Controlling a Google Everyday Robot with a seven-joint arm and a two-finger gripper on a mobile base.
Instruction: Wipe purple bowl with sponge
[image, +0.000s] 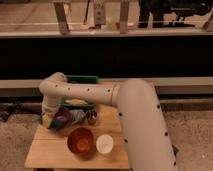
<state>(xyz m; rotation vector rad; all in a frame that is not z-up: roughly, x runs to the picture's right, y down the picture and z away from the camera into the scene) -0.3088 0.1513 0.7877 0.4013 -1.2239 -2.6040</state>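
Note:
The purple bowl (63, 119) sits at the back left of the small wooden table (45, 150), partly covered by my arm. My gripper (50, 120) hangs at the bowl's left rim, at the end of the white arm that bends in from the right. A small yellow-green patch at the gripper looks like the sponge (46, 122), touching or just over the bowl's left edge. Whether the gripper holds it is hidden.
An orange-brown bowl (80, 141) and a small white cup (104, 144) stand at the table's front. A green tray (82, 80) with a yellow item lies behind the purple bowl. A pale crumpled thing (78, 115) and a dark small object (91, 117) sit right of it.

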